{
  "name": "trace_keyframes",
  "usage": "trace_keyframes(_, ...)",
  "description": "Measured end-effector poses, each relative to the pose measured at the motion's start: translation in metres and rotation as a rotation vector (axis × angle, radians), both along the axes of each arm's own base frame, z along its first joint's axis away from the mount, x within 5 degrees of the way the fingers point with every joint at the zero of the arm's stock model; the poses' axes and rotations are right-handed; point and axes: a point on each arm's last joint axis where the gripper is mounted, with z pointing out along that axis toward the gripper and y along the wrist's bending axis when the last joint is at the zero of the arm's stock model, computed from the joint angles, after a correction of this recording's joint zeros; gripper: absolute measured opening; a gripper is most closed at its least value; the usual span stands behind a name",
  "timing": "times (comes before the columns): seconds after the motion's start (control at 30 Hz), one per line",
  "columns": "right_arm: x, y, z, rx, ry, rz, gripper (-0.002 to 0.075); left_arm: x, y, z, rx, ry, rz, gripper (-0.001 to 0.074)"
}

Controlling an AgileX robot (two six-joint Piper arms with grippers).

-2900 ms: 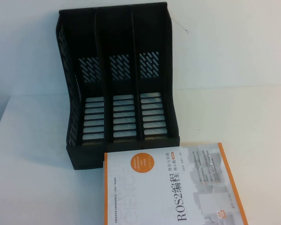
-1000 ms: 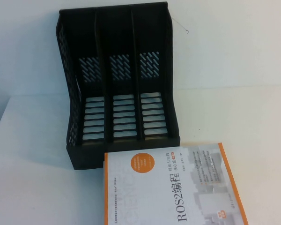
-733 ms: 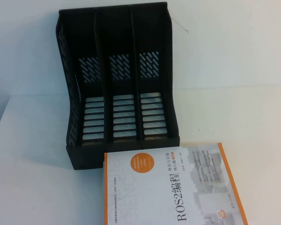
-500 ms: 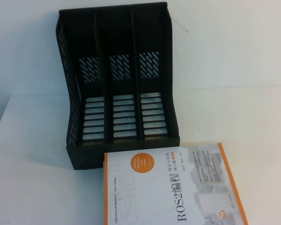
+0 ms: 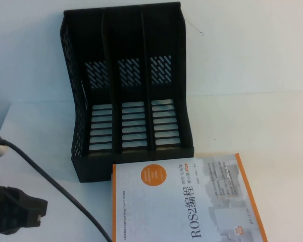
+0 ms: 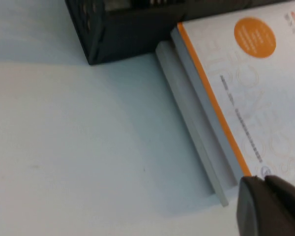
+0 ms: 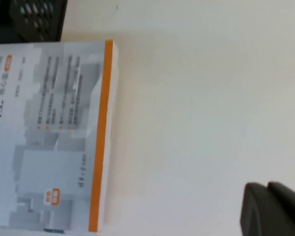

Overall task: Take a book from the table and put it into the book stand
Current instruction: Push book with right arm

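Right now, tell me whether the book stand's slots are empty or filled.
Empty: all three slots of the book stand show bare slatted floors; the book lies flat on the table.

Bright, even light overall, slightly cool in tint. High view: the table (image 5: 252, 126) is near overexposed toward 3 o'clock, greyer at 9 o'clock. The book stand (image 5: 126, 91) reads as a flat black mass, detail lost in its walls; light shows through the slatted base and perforations. Soft shadow along its front base. The left arm (image 5: 12, 212) at 8 o'clock is dark and soft-edged, with its cable (image 5: 55, 184) crisp. Left wrist view: bluish cast, the book (image 6: 246, 93) blurred, print unreadable, a broad soft shadow beside its spine. Right wrist view: warmer, washed-out tabletop, cover text smeared; the right gripper (image 7: 273, 209) at 5 o'clock is a defocused dark blob.
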Motion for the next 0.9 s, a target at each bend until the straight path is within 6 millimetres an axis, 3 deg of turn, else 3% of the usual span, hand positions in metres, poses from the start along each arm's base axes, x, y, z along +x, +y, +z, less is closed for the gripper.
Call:
trace_keyframes(0.17, 0.016, 0.006, -0.018, 0.047, 0.116, 0.027, -0.0001, 0.014, -0.003, -0.011, 0.013, 0.075, -0.056, -0.0003)
trace_keyframes(0.5, 0.059, 0.026, -0.048, 0.213, 0.237, 0.156, -0.0001, 0.036, -0.002, -0.014, -0.004, -0.026, 0.019, -0.0003)
trace_keyframes(0.73, 0.094, 0.05, -0.063, 0.19, 0.294, 0.251, -0.0001, 0.041, -0.002, -0.014, -0.006, -0.054, 0.037, -0.0003)
trace_keyframes(0.9, 0.104, 0.057, -0.082, 0.097, 0.389, 0.271, 0.0, 0.041, 0.001, -0.016, 0.028, -0.041, 0.042, -0.0003)
